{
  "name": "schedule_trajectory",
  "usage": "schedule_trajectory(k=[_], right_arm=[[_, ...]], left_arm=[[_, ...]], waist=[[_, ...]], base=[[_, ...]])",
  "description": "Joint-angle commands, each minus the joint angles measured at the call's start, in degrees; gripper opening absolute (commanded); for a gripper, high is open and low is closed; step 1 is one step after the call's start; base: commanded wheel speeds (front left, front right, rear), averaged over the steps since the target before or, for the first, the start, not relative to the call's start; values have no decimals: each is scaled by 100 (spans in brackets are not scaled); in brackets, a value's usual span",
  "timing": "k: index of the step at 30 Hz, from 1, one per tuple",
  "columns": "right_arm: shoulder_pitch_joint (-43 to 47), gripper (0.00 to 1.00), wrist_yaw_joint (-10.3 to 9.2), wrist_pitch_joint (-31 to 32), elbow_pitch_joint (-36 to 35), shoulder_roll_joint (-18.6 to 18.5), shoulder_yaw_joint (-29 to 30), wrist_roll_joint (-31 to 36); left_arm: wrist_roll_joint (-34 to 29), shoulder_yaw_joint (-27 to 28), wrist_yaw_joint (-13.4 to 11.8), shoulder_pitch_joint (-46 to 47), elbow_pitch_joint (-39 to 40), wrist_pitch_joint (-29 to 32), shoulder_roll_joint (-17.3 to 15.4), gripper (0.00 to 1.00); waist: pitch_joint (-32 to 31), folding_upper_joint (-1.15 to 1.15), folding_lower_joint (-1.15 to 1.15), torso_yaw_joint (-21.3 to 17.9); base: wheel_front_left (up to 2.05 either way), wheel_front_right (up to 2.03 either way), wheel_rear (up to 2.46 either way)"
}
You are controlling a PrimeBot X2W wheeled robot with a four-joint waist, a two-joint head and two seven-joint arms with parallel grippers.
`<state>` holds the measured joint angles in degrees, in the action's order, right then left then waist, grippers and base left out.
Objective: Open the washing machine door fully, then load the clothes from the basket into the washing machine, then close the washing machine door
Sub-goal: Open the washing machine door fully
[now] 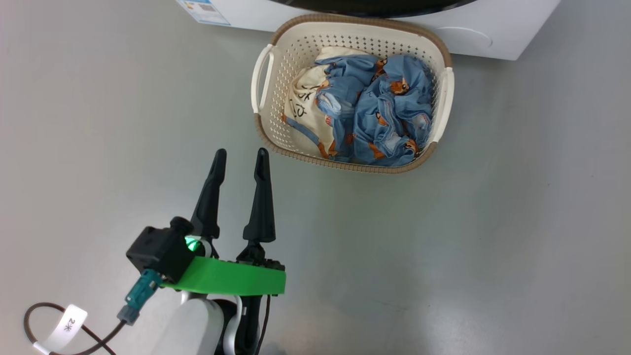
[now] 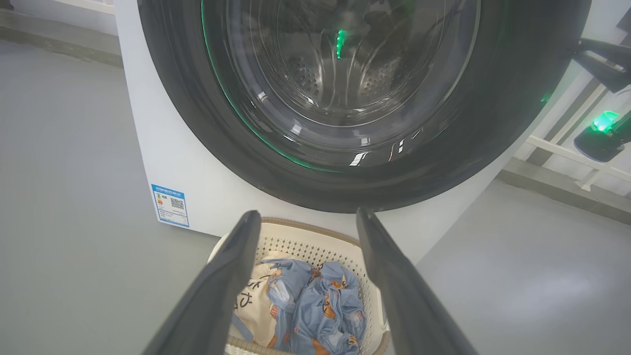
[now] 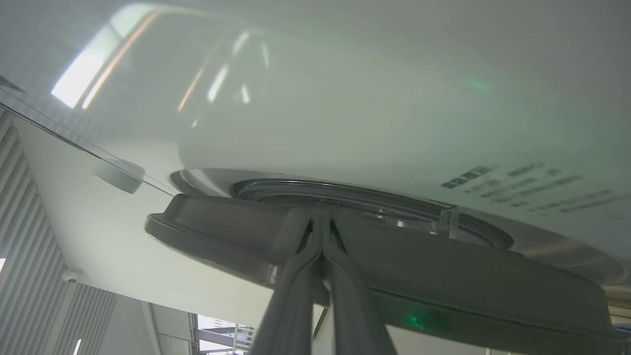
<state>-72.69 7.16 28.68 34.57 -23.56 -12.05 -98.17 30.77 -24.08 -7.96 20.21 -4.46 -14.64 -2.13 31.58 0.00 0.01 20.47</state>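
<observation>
The cream basket (image 1: 296,49) sits on the floor against the white washing machine (image 1: 493,34), holding the blue printed and cream clothes (image 1: 379,113). My left gripper (image 1: 241,152) hovers open and empty just short of the basket's near left corner. In the left wrist view its fingers (image 2: 308,213) frame the basket (image 2: 300,244), the clothes (image 2: 315,305) and, above them, the washing machine door (image 2: 207,123) with its black rim. My right gripper (image 3: 323,222) is shut, its tips pressed against the edge of the door's dark rim (image 3: 443,261). Its fingers (image 2: 604,64) also reach in beside the door's right side.
A blue label (image 2: 170,204) marks the machine's lower left front. Bare grey floor (image 1: 493,222) spreads around the basket. A dark cable with a white tag (image 1: 69,323) trails by my left forearm. A white railing (image 2: 557,148) runs to the machine's right.
</observation>
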Motion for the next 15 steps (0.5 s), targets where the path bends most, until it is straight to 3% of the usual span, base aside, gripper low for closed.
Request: schedule_trajectory(k=[1,15], right_arm=[[-109,0,33,46,-103,63,17,153],[-470,0,33,237,241,115,-182,557]], left_arm=[[83,132,-37,20,164,-36,-75,100],[193,96,-59,15,200,-36,-75,100]], waist=[[25,0,0,37],[114,0,0,234]], base=[[0,0,0],[0,0,0]])
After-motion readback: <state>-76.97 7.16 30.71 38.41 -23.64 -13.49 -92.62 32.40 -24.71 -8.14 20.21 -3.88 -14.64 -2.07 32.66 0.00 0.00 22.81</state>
